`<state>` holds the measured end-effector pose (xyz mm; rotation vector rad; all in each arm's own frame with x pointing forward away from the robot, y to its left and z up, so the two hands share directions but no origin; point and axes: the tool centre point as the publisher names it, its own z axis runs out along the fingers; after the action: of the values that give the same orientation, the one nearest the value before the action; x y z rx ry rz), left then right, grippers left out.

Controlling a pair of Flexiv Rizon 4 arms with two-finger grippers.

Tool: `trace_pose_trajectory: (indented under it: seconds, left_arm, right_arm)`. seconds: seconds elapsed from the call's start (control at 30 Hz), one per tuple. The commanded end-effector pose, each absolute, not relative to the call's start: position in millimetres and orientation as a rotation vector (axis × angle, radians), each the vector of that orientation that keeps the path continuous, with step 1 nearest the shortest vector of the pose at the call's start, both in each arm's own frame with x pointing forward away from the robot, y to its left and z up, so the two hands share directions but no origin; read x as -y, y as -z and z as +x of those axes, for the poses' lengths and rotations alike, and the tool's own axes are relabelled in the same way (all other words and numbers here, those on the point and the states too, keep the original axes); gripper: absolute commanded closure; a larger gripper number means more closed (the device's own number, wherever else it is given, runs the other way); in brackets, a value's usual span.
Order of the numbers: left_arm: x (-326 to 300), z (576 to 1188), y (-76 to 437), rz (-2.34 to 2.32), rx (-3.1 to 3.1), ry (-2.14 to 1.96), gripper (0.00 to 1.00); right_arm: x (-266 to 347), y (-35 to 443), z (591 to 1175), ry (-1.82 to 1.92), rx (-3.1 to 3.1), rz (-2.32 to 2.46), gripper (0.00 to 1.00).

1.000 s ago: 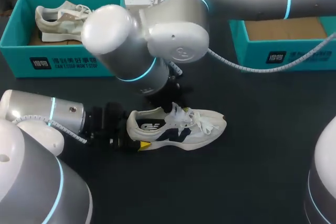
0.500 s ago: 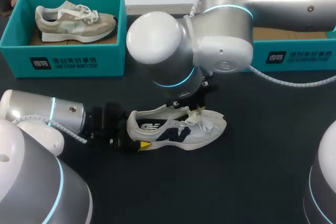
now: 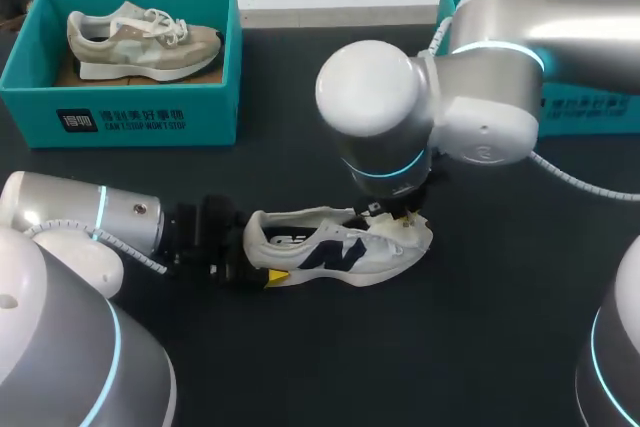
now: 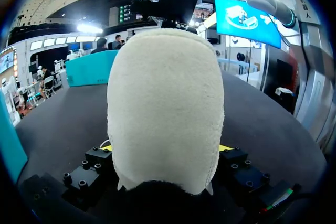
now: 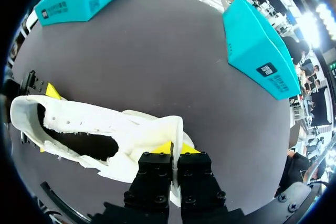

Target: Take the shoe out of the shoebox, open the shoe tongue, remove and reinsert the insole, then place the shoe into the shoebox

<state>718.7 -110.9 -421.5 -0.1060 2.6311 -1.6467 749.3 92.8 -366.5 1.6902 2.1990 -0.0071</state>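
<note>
A white shoe (image 3: 340, 247) with a navy side mark lies on the dark table, toe to the right. Its heel (image 4: 165, 103) fills the space between the wide-set fingers of my left gripper (image 3: 262, 259), which is shut on it from both sides; one yellow tip shows along the near side. My right gripper (image 3: 395, 212) comes down over the laces, shut on the tongue (image 5: 157, 129) and holding it drawn toward the toe. The right wrist view shows the shoe's mouth (image 5: 79, 142) gaping dark behind my right gripper (image 5: 174, 149). The insole is visible.
A teal shoebox (image 3: 120, 117) at the back left holds a beige shoe (image 3: 140, 37). A second teal shoebox (image 3: 590, 107) stands at the back right, mostly hidden by my right arm. Bare dark table lies in front of and to the right of the white shoe.
My right arm swung to the right over the shoe. Its gripper shut on the tongue and drew it toward the toe. The left gripper kept its hold on the heel.
</note>
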Motion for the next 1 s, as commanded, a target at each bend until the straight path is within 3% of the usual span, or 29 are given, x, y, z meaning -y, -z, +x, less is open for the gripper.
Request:
trace_pose_trajectory:
  seconds: [0.03,0.07,0.1,0.13,0.17,0.43,1.0]
  left_arm:
    - [111.1,715.6,426.5,-0.109,-2.630,1.641,1.00]
    - [111.1,715.6,426.5,-0.109,-2.630,1.641,1.00]
    - [111.1,715.6,426.5,-0.109,-2.630,1.641,1.00]
    - [111.1,715.6,426.5,-0.109,-2.630,1.641,1.00]
    - [111.1,715.6,426.5,-0.109,-2.630,1.641,1.00]
    - [111.1,715.6,426.5,-0.109,-2.630,1.641,1.00]
    - [111.1,715.6,426.5,-0.109,-2.630,1.641,1.00]
  right_arm:
    - [-76.3,387.9,751.5,-0.070,-2.258,1.706,0.90]
    - [-76.1,390.0,752.1,-0.060,-2.268,1.695,0.62]
    - [-76.1,391.8,752.7,-0.057,-2.270,1.692,0.42]
    - [-77.6,391.8,752.9,-0.056,-2.270,1.692,0.11]
    - [-78.0,391.8,753.0,-0.056,-2.269,1.692,0.00]
    - [-79.4,388.2,753.4,-0.009,-2.268,1.688,0.00]
    - [-116.6,273.7,771.6,-0.170,-2.284,1.420,0.00]
